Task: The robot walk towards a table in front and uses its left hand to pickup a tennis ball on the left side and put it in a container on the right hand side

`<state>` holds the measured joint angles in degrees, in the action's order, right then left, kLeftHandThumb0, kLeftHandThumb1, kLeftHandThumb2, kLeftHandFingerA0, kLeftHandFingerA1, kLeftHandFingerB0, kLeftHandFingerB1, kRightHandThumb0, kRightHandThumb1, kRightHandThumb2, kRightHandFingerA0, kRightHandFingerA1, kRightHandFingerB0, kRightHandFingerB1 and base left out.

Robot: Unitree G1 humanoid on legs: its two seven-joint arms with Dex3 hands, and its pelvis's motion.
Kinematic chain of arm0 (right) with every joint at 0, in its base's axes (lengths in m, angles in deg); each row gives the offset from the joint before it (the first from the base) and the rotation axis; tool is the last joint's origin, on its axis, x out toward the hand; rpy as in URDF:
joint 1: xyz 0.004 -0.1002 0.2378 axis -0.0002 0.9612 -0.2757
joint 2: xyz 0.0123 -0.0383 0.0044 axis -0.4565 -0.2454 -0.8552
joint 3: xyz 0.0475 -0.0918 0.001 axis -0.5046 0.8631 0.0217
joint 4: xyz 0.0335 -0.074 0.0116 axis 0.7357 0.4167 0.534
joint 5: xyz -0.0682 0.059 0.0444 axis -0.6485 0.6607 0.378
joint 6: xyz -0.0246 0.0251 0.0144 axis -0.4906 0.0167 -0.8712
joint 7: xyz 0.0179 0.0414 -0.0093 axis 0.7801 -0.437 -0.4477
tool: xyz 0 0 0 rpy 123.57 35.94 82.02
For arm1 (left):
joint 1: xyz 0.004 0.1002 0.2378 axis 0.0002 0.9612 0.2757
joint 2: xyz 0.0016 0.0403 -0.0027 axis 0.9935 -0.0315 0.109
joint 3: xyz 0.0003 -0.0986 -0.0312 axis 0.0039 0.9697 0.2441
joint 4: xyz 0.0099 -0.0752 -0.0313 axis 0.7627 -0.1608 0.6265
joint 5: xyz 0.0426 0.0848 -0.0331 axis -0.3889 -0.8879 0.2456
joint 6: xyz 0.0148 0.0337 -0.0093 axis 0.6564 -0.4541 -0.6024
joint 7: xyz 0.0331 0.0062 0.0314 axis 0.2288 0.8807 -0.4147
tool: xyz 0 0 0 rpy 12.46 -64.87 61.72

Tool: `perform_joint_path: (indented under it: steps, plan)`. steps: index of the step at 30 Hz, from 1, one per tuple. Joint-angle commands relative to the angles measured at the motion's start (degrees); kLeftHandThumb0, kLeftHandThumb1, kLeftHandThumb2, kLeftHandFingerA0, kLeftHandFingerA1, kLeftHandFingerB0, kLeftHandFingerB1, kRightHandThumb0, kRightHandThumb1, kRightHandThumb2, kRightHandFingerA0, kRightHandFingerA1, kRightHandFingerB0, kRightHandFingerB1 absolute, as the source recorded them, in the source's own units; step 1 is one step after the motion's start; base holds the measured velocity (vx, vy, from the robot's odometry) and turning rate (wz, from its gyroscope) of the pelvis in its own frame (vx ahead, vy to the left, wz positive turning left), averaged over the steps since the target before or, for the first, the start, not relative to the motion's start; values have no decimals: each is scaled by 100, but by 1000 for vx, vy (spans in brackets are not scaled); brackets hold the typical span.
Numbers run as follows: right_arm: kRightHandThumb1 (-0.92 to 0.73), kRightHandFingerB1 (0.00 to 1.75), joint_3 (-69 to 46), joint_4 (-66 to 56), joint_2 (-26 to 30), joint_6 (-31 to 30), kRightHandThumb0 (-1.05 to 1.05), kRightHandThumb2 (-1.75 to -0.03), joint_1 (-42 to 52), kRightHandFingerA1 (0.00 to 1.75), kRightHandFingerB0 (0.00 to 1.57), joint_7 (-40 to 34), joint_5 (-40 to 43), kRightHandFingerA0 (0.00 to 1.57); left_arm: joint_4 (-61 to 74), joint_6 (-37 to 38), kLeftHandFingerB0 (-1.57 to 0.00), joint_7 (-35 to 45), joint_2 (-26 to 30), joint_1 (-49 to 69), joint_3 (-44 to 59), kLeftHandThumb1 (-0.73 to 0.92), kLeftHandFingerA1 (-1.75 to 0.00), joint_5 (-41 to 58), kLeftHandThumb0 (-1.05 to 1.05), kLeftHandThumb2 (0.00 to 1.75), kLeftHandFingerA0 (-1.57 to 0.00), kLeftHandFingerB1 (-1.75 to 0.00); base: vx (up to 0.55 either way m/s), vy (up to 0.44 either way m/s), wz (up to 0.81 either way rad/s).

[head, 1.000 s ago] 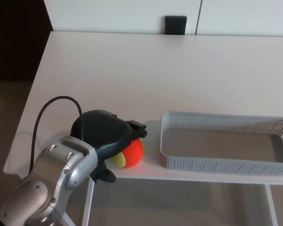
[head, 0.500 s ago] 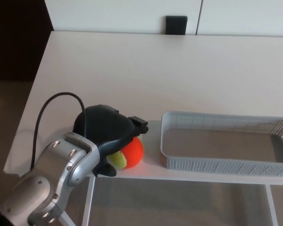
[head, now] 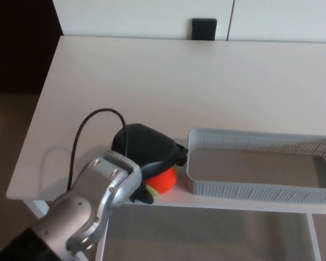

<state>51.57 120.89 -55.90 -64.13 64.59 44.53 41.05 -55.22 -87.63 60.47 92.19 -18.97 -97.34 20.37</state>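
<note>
While my left hand (head: 146,155) grips the tennis ball (head: 163,181) just beside the container (head: 244,191), the lift and drop inside look undone.

A pale bench (head: 179,81) fills most of the view. Beyond its far edge stand white wall panels (head: 125,16), split by a vertical seam right of centre. A small black rectangular block (head: 204,29) sits against them, just left of the seam. Far left is dark shadow (head: 22,49); brownish floor (head: 11,141) lies nearer.
</note>
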Motion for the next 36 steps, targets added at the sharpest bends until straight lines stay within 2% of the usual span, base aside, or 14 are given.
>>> perform_joint_path:
  steps: [1, 8, 10, 16, 21, 23, 24, 25, 26, 30, 33, 34, 35, 36]
  plan:
    - [-58, 35, -46, -36, 0, -82, -40, -57, -90, 47, 29, -42, 56, 40, -569, -128, -77, 204, -101, -75, -248, 55, -77, -330, -29, 57, -93, -48, 0, 0, 0]
    - [-57, 35, -11, -52, 17, -160, -42, -56, -179, 48, 30, -86, 5, 44, -614, 23, -74, 106, 42, -33, -105, 57, -60, -218, -30, 58, -91, -48, 0, 0, 0]
    - [-57, 35, -16, -31, 37, -188, -41, -56, -189, 49, 29, -102, -1, 47, -583, 101, -74, -61, 110, 21, -41, 55, -110, -180, -32, 57, -87, -49, 0, 0, 0]
    - [-57, 35, 44, -16, 37, -176, -40, -57, -178, 49, 29, -168, -77, 47, -116, 204, -77, -100, 402, 117, 359, 59, -138, -14, -30, 58, -75, -50, 0, 0, 0]
    - [-59, 35, 44, 29, 45, -169, -39, -57, -176, 49, 29, -143, -82, 48, 698, 246, -83, -210, 606, 151, 1090, 71, -146, 350, -29, 65, -78, -74, 0, 0, 0]
    - [-58, 35, 43, 31, 50, -225, -40, -56, -288, 49, 30, -150, -81, 48, 831, 169, -80, -164, 586, 8, 1323, 80, -141, 381, -31, 63, -80, -59, 0, 0, 0]
    - [-57, 35, 47, 11, 40, -256, -40, -56, -323, 50, 30, -165, -88, 48, 886, 178, -65, -204, 545, -73, 1496, 63, -114, 461, -31, 98, -95, -65, 0, 0, 0]
    - [-57, 35, 47, 3, 35, -263, -40, -56, -318, 50, 30, -170, -91, 48, 903, 206, -65, -222, 526, -79, 1556, 63, -114, 489, -31, 98, -95, -65, 0, 0, 0]
    - [-57, 35, 54, 6, 36, -256, -40, -56, -318, 49, 30, -182, -107, 47, 909, 238, -75, -263, 507, -108, 1616, 73, -139, 521, -26, 64, -86, -51, 0, 0, 0]
    - [-57, 35, 63, 102, 53, -251, -42, -56, -450, 48, 29, -211, -146, 48, 733, 478, -76, -793, 412, -523, 1931, 72, -156, 592, -25, 63, -73, -79, 0, 0, 0]
    - [-57, 35, 54, 105, 45, -247, -40, -56, -437, 50, 30, -183, -133, 49, 679, 577, -74, -841, 310, -704, 2013, 56, -138, 727, -41, 76, -87, -64, 0, 0, 0]
    - [-56, 37, 38, 94, 51, -205, -41, -56, -388, 51, 31, -168, -119, 47, 689, 687, -79, -961, 269, -734, 1977, 66, -157, 720, -33, 59, -81, -60, 0, 0, 0]
    - [-55, 37, 47, 101, 47, -184, -43, -57, -389, 51, 31, -170, -128, 47, 697, 701, -71, -979, 208, -790, 1930, 74, -167, 694, -31, 64, -79, -84, 0, 0, 0]
    - [-55, 37, 59, 110, 40, -164, -43, -57, -398, 51, 31, -174, -142, 47, 708, 700, -71, -985, 138, -855, 1875, 74, -167, 662, -31, 64, -79, -84, 0, 0, 0]
